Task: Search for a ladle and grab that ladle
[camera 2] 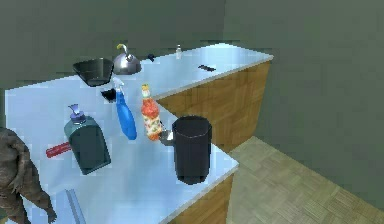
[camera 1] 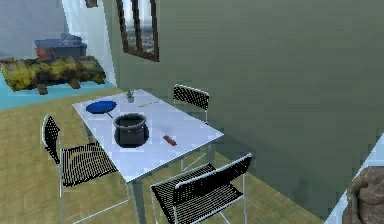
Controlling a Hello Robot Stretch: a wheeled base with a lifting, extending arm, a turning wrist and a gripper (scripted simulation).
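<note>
Jaws: their state cannot be told, and neither can their place, so nothing can be located relative to them; things are placed by view instead.
Near counter edge: a dark canister (camera 2: 191, 148) and a teal dispenser (camera 2: 87, 143) are set on the pale counter (camera 2: 30, 100), with a brown statue (camera 2: 20, 175) at the arm side view's left.
Middle counter: a blue bottle (camera 2: 125, 115) and an orange bottle (camera 2: 151, 115) are stood upright, just beside each other.
Far counter: a dark bowl (camera 2: 92, 70) and a metal kettle (camera 2: 125, 62) are placed near the wall.
Ladle: not told with certainty; a small dark object (camera 2: 108, 93) between bowl and blue bottle is judged a candidate.
Table: in the forward view a dark pot (camera 1: 130, 128), a blue plate (camera 1: 99, 107) and a small red thing (camera 1: 170, 139) are laid on a white table (camera 1: 190, 128), ringed by wire chairs (camera 1: 205, 190).
Risk: the upright bottles could be toppled by a reach across the counter.
Risk: the wrong small thing could be taken for the ladle.
</note>
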